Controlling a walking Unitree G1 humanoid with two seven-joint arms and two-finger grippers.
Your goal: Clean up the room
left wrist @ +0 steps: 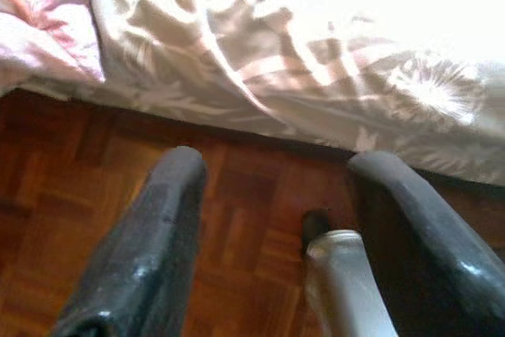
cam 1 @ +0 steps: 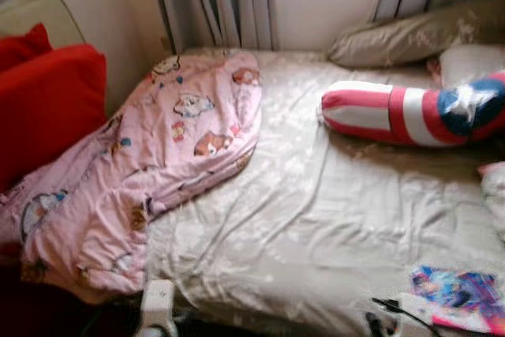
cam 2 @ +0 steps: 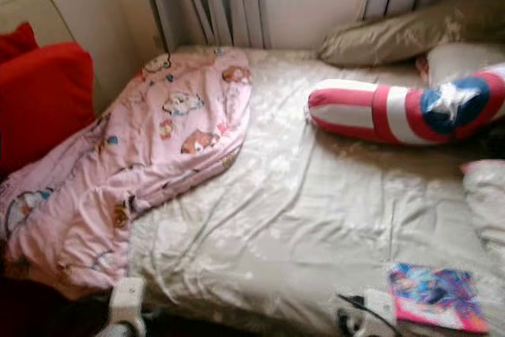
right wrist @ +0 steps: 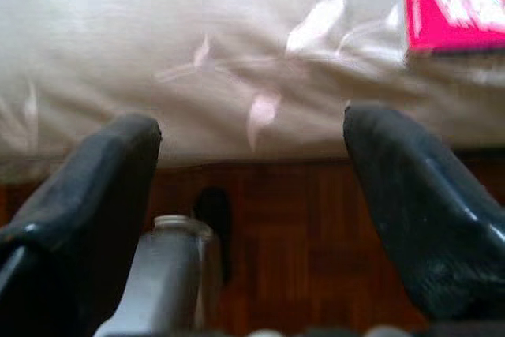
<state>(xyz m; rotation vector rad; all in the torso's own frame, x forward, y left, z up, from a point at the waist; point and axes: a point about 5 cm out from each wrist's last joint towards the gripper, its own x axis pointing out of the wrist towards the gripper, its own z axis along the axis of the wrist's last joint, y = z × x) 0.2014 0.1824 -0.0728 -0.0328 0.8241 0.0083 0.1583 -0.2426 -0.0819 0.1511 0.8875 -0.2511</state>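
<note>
Both hands open, low by bed [cam 1: 316, 219] edge; book [right wrist: 454, 5] just beyond right hand [right wrist: 252, 195].

left gripper [left wrist: 276, 195]: two long black fingers, rounded tips, glossy scuffed surface | right gripper [right wrist: 252, 171]: same black fingers, faint sheen | silver cylindrical limb [left wrist: 347, 286] below each | white arm part [cam 1: 158, 305], thin black cable [cam 1: 402, 309]

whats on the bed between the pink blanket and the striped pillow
Nothing but bare, wrinkled beige sheet. In the left eye view the pink blanket lies on the bed's left side, the red-and-white striped pillow toward the right, with no object between them.
</note>
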